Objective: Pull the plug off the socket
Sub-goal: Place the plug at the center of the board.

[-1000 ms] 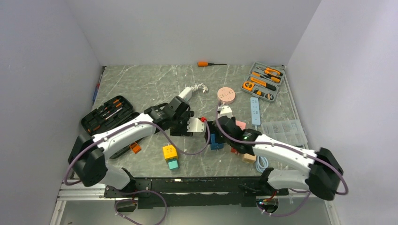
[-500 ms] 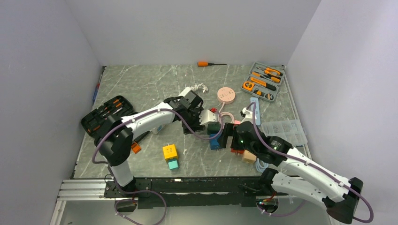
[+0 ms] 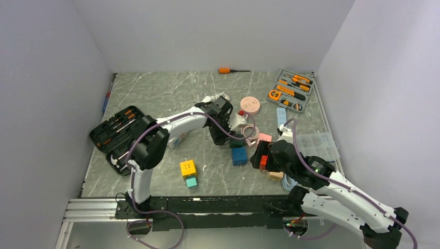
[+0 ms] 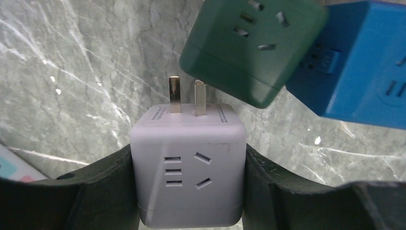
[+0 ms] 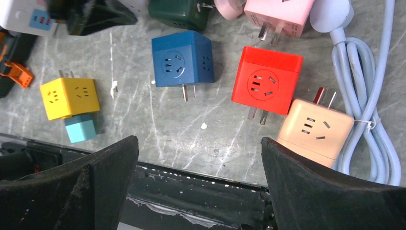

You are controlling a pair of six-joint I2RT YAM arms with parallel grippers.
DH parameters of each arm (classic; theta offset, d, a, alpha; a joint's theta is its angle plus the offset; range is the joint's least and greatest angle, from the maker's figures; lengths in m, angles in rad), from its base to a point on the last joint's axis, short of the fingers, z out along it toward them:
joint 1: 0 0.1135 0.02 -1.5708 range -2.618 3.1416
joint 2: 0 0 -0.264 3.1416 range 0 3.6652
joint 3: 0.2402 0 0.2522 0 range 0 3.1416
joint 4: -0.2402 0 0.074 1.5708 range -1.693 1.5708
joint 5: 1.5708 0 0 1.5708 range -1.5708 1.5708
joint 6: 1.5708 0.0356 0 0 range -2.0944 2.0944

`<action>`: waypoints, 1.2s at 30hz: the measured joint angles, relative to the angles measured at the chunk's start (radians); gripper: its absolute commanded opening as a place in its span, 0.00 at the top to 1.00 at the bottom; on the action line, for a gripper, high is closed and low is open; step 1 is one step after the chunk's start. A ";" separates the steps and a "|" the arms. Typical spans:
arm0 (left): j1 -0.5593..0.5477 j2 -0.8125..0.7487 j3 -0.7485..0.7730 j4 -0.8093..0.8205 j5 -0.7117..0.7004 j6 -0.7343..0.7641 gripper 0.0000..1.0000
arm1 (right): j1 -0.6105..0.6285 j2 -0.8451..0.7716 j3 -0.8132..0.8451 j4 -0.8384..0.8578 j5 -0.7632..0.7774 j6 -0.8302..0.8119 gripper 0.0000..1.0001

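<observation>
My left gripper (image 4: 187, 160) is shut on a white cube plug (image 4: 187, 167) whose two metal prongs point away and stand bare. The prong tips sit right beside the lower edge of a dark green cube socket (image 4: 251, 45), which lies against a blue cube (image 4: 354, 62). From above, the white plug (image 3: 237, 121) hangs just left of the green socket (image 3: 236, 143). My right gripper (image 5: 197, 141) is open and empty, raised over the table, near the blue cube (image 5: 182, 58) and a red cube (image 5: 265, 81).
Yellow (image 5: 69, 98) and teal (image 5: 80, 129) cubes lie near left, a peach cube (image 5: 316, 132) and coiled cable (image 5: 364, 96) right, a pink cube (image 5: 277, 14) behind. A black screwdriver case (image 3: 117, 127), grey tool kit (image 3: 289, 91) and pink disc (image 3: 250, 104) ring the area.
The left arm has carried the white plug to the right and lower, up to the green socket. The right arm has moved up and to the right, still open.
</observation>
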 measured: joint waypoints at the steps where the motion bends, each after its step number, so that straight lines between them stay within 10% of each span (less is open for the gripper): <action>1: 0.000 0.015 0.006 0.001 0.000 -0.007 0.95 | 0.000 -0.013 0.000 0.000 0.002 0.000 0.00; 8: 0.004 0.113 0.060 -0.011 -0.010 -0.042 0.81 | 0.000 -0.018 0.000 0.013 0.018 -0.014 0.00; 13: 0.021 0.171 0.156 -0.050 -0.011 -0.065 0.02 | 0.000 0.003 -0.001 0.060 0.016 -0.055 0.00; 27: 0.091 0.045 0.335 -0.407 0.043 -0.070 0.01 | 0.000 0.072 -0.025 0.203 -0.015 -0.183 0.00; 36: 0.451 -0.439 0.296 -0.513 0.111 0.002 0.01 | 0.066 0.332 -0.019 0.378 -0.091 -0.295 0.00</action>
